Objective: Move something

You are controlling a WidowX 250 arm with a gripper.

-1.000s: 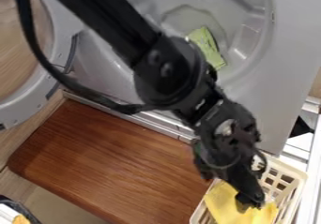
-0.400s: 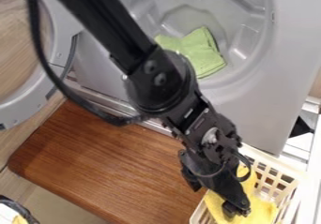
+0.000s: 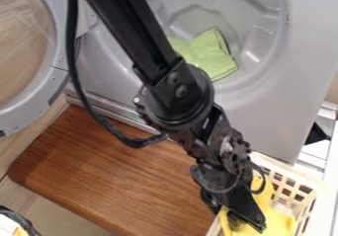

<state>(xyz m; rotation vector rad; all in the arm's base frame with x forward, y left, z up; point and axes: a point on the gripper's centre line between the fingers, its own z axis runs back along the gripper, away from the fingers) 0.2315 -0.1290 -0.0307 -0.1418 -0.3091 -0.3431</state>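
yellow cloth (image 3: 280, 222): in the cream plastic basket (image 3: 285, 167) at the lower right, bunched, its lower part running out of view at the bottom edge; the gripper (image 3: 251, 225) and wrist cover much of its left and middle.
cloth's long axis: what shows runs up and down the view, a narrower strip toward the top, a broader spread toward the bottom; with folds and hidden parts, the full axis is unclear, and i cannot tell a front end.
pincer: points down into the basket, over the cloth; cannot tell if it is wide, narrow or holding cloth.
basket: lattice walls, left side partly behind the arm (image 3: 178, 97), near end cut off by the bottom edge.
green cloth (image 3: 214, 57): lies folded in the grey drum (image 3: 198, 20) of the front-loading washer; its left part goes behind the arm.
washer door (image 3: 49, 89): swung open at left, round, with a see-through window, cut off by the left edge.
brown wooden board (image 3: 112, 168): below the washer, its right side partly behind the arm.
lower left corner: a round, dark-rimmed object (image 3: 23, 222), cropped, too little showing to name.
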